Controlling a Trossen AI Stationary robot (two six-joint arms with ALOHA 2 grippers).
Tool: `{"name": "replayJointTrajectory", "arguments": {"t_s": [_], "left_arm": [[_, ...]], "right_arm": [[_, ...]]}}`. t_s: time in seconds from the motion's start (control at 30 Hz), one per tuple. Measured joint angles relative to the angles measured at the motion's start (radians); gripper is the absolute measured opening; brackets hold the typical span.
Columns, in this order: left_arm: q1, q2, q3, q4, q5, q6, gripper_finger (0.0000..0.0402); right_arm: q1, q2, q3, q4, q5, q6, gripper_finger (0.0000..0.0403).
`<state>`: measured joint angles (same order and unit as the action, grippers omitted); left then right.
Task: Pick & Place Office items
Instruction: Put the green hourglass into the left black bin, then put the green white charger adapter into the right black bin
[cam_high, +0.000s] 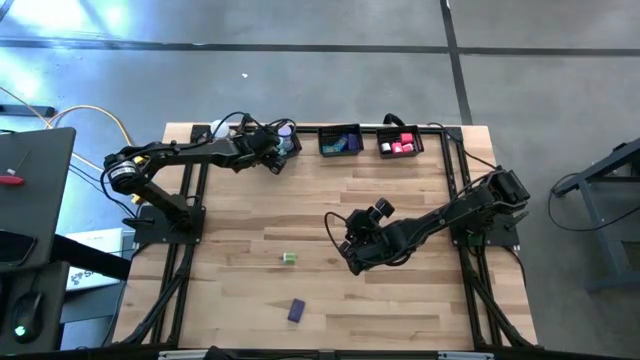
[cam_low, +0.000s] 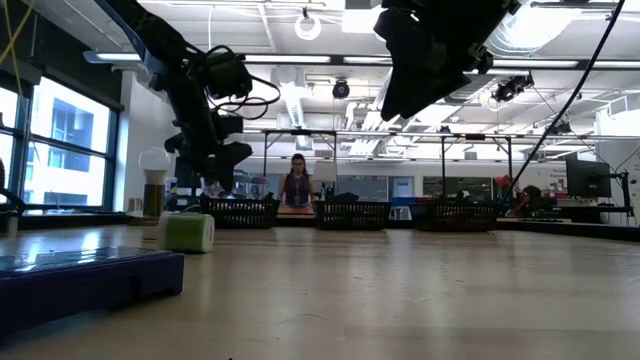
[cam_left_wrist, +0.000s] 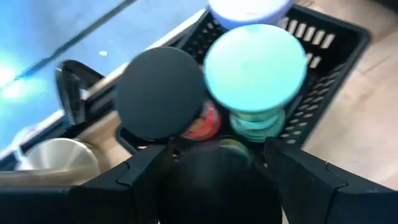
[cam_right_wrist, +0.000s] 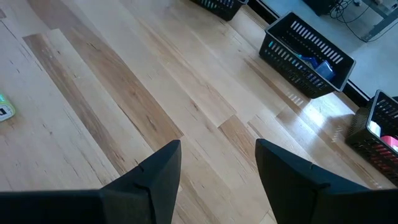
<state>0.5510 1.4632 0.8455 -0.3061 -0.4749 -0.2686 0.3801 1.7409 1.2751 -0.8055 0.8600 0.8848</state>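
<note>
Teal cylinder (cam_left_wrist: 255, 68) and black roll (cam_left_wrist: 163, 93) seen just beyond left gripper (cam_left_wrist: 217, 155), jaws spread, dark object between them; both stand in leftmost black tray (cam_left_wrist: 323, 74) by bench far edge. Judged step: drop-off at tray finishing. Left gripper (cam_high: 272, 150) hangs over that tray near far-left corner. Right gripper (cam_high: 355, 245) mid-bench, jaws spread, empty. Next call: fetch green item (cam_high: 290, 258), left of right jaws and near, or purple block (cam_high: 296, 311) toward near edge, well apart. Needs descent and straddle.
</note>
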Motion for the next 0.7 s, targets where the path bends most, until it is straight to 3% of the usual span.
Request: {"name": "replayJointTrajectory", "arguments": {"t_s": [0.4,0.7], "left_arm": [[-0.004,-0.010,0.002,0.003,-0.021,0.010,0.0247],[-0.004,-0.095,0.003,0.028,-0.020,0.017,0.0247]], "right_arm": [[0.000,0.000,0.000,0.000,0.000,0.000,0.0196],[0.000,0.000,0.001,0.002,0.000,0.000,0.0196]]}}
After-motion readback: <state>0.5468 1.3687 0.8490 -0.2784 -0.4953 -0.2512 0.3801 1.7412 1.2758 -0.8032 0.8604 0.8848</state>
